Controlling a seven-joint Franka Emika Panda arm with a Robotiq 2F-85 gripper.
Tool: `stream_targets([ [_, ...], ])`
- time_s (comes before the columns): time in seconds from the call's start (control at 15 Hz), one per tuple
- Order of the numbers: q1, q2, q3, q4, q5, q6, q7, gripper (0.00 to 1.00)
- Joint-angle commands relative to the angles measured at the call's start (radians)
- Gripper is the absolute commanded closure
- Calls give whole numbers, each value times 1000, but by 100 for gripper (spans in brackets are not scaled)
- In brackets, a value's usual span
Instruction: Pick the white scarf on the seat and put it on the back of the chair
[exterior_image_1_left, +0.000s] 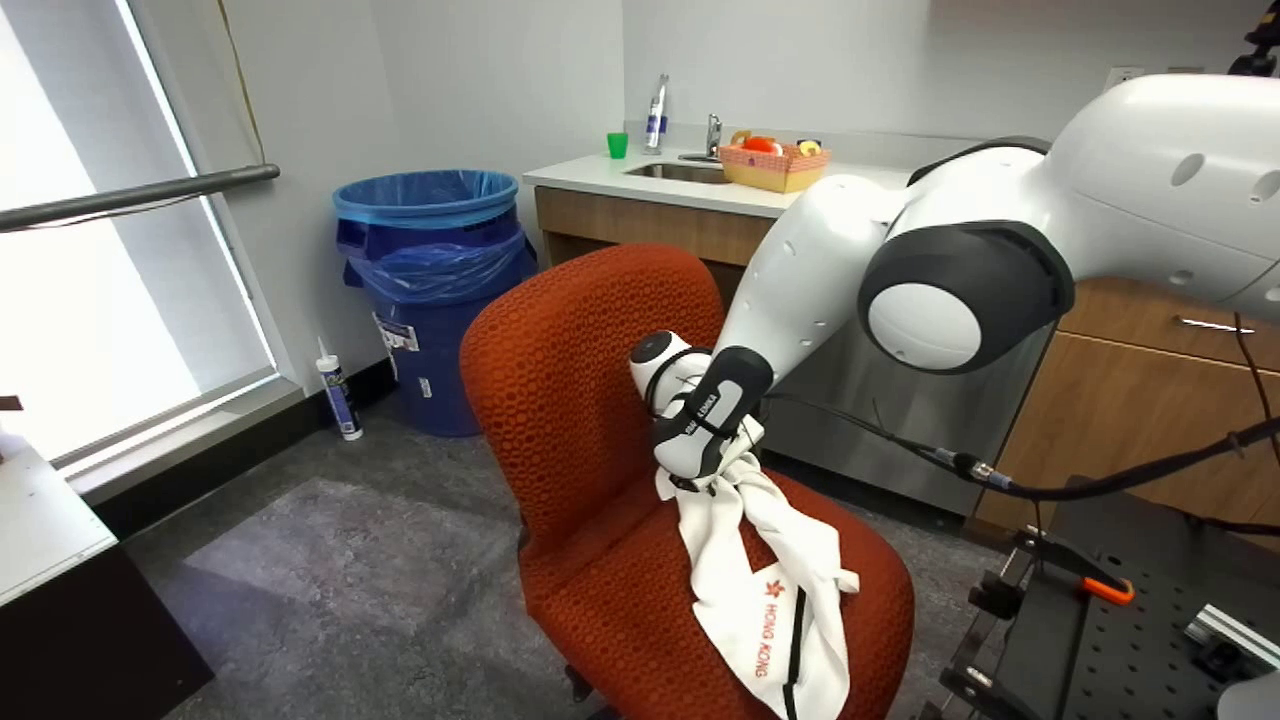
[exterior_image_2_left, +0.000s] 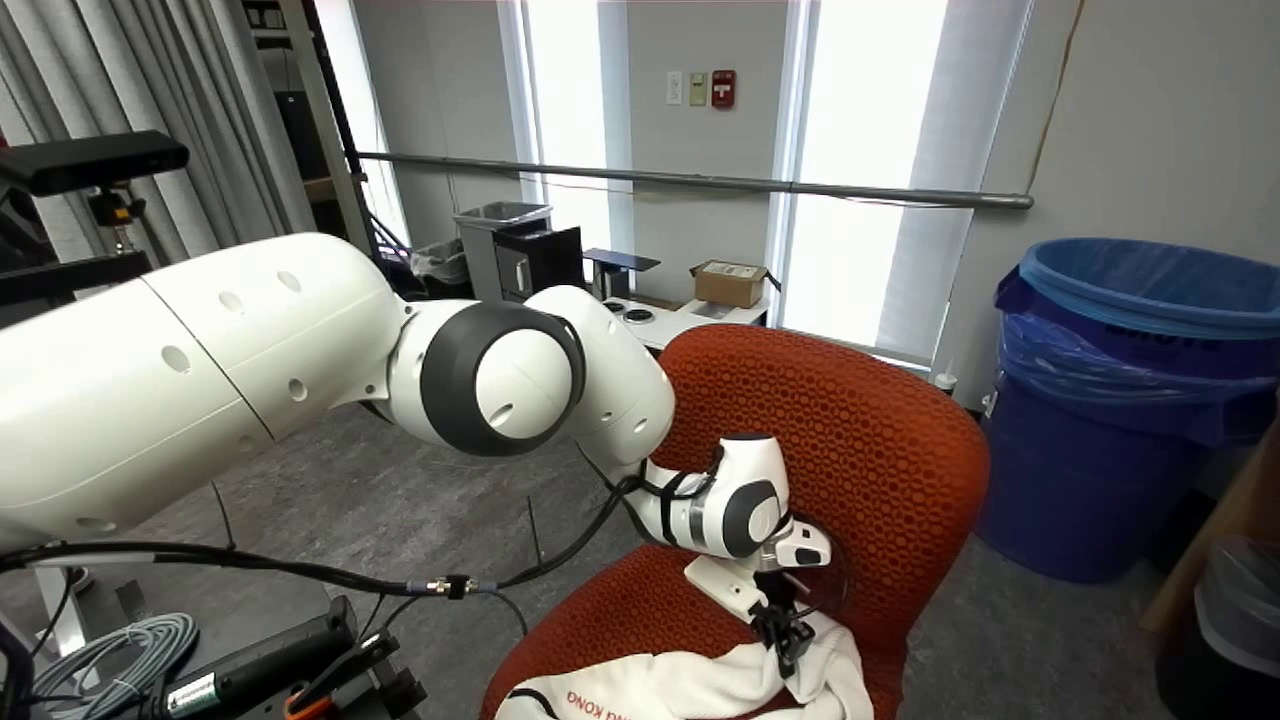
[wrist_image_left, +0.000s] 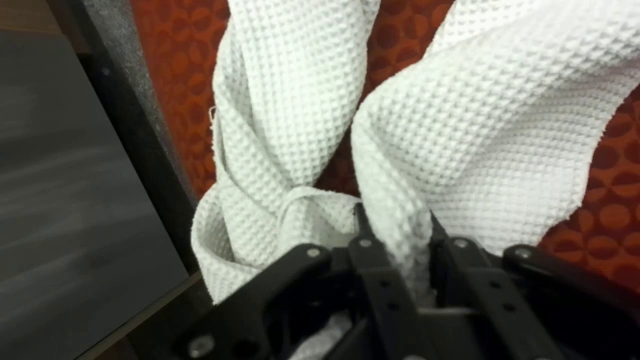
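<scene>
The white scarf (exterior_image_1_left: 735, 605) with red "HONG KONG" lettering and a dark stripe lies on the chair's orange-red seat (exterior_image_1_left: 640, 625). It also shows in an exterior view (exterior_image_2_left: 680, 680) and in the wrist view (wrist_image_left: 305, 90). The chair's backrest (exterior_image_1_left: 560, 370) stands upright behind it and also shows in an exterior view (exterior_image_2_left: 850, 430). My gripper (wrist_image_left: 395, 220) points down low over the rear of the seat, close to the backrest. A bunched fold of scarf is between its fingers, which are closed on it. The gripper's fingers also show in an exterior view (exterior_image_2_left: 785, 645).
A blue bin (exterior_image_1_left: 440, 340) stands behind the chair. A counter (exterior_image_1_left: 600, 180) holds a basket (exterior_image_1_left: 775, 165), a green cup (exterior_image_1_left: 617, 145) and a bottle (exterior_image_1_left: 655, 120). A black cart (exterior_image_1_left: 1130, 650) with tools is beside the seat. A cable (exterior_image_2_left: 300, 568) hangs along the arm.
</scene>
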Motion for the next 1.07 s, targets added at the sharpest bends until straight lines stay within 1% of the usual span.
stream_targets([
  [0.0,-13,5,8,21,10,8,-2,100],
  [0.2,-21,-21,22,-6,18,27,-10,100],
  [0.47,-36,-102,51,-87,37,104,-24,100],
  [0.73,-52,-222,82,-198,46,182,-44,100],
  [0.87,-60,-291,98,-266,43,243,-49,100],
  [1.0,-59,-354,105,-330,71,310,-81,100],
])
